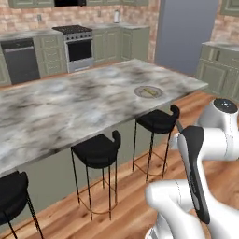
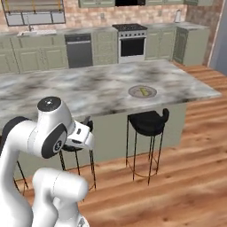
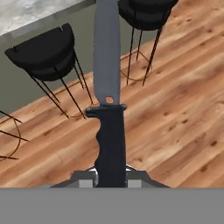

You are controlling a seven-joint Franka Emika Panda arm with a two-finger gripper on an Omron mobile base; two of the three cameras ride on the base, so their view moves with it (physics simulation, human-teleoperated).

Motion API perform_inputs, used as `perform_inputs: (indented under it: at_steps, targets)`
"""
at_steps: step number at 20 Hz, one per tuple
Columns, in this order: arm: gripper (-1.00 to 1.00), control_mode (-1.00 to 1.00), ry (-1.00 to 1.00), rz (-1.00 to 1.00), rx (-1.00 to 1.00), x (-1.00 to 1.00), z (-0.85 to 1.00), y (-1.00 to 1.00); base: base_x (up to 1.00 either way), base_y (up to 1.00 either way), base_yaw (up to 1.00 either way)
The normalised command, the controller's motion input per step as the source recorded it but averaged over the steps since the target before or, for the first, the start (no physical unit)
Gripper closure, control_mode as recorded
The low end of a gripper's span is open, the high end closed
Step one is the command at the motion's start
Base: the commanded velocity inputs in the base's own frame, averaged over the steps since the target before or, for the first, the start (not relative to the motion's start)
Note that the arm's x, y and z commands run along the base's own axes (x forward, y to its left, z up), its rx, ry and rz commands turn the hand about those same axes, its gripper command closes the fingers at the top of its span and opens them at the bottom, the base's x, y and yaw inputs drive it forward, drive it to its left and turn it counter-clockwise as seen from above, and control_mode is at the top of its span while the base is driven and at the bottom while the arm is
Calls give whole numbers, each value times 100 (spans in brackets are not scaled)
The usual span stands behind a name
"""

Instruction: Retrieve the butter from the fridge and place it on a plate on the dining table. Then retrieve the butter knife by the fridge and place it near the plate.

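My gripper (image 3: 110, 178) is shut on the black handle of the butter knife (image 3: 109, 131). Its grey blade points away over the wooden floor toward the stools. In the right base view the gripper (image 2: 87, 124) hangs low in front of the dining table (image 2: 88, 86), below its marble top. The round plate (image 1: 138, 91) (image 2: 133, 92) lies near the table's right end. The thin yellow butter (image 1: 150, 91) (image 2: 143, 91) rests on it. The fridge is out of view.
Black stools (image 1: 98, 149) (image 1: 158, 120) (image 2: 148, 122) (image 3: 43, 52) stand along the table's near side, between me and the top. Wall cabinets, an oven (image 1: 78, 46) and a dishwasher (image 1: 21, 58) line the back. A tall grey-blue panel (image 1: 186, 32) rises at the far right.
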Motion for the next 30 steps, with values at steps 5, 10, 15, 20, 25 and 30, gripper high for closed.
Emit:
perform_inputs:
  at_steps: [5, 10, 15, 20, 25, 30]
  targets:
    - [100, 100, 0, 0, 0, 0, 0, 0, 55, -100, 30]
    - [100, 100, 0, 0, 0, 0, 0, 0, 52, -100, 33]
    - [100, 100, 0, 0, 0, 0, 0, 0, 49, -100, 34]
    - [100, 100, 0, 0, 0, 0, 0, 0, 57, -100, 32]
    - [100, 100, 0, 0, 0, 0, 0, 0, 66, -100, 35]
    - [100, 100, 0, 0, 0, 0, 0, 0, 87, -100, 40]
